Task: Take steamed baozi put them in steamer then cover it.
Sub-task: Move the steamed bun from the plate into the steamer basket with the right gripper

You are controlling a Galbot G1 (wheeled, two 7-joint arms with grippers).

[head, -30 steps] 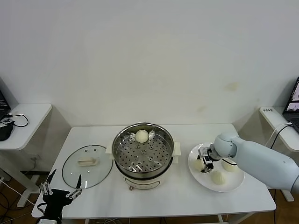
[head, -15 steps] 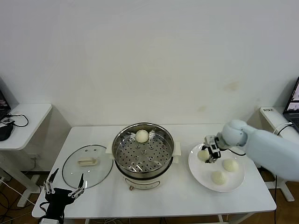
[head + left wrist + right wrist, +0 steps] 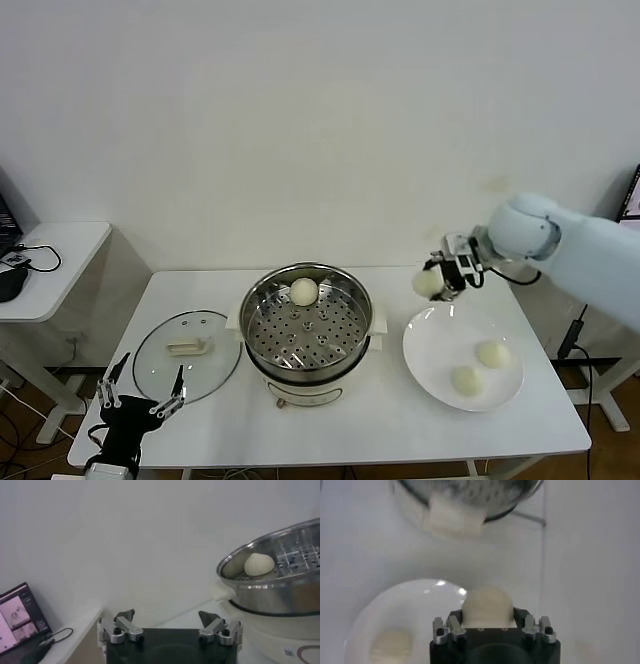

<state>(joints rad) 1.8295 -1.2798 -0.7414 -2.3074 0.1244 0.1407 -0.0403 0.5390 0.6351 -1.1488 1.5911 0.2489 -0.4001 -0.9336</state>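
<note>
My right gripper (image 3: 436, 283) is shut on a cream-white baozi (image 3: 429, 283) and holds it in the air above the far left rim of the white plate (image 3: 432, 347). The wrist view shows that baozi (image 3: 487, 607) clamped between the two jaws. Two more baozi (image 3: 491, 354) (image 3: 466, 380) lie on the plate. One baozi (image 3: 304, 291) rests at the back of the shiny steamer (image 3: 306, 331), also seen from the left wrist as a baozi (image 3: 258, 564) inside the steamer (image 3: 280, 584). My left gripper (image 3: 140, 401) hangs open at the table's front left corner.
The glass lid (image 3: 187, 352) with its cream handle lies flat on the table left of the steamer. A side table (image 3: 45, 265) with cables stands at far left. A wall runs close behind the table.
My right gripper has lifted one baozi off the plate, rising and moving toward the back, above the plate's left rim. The left arm has barely shifted.
</note>
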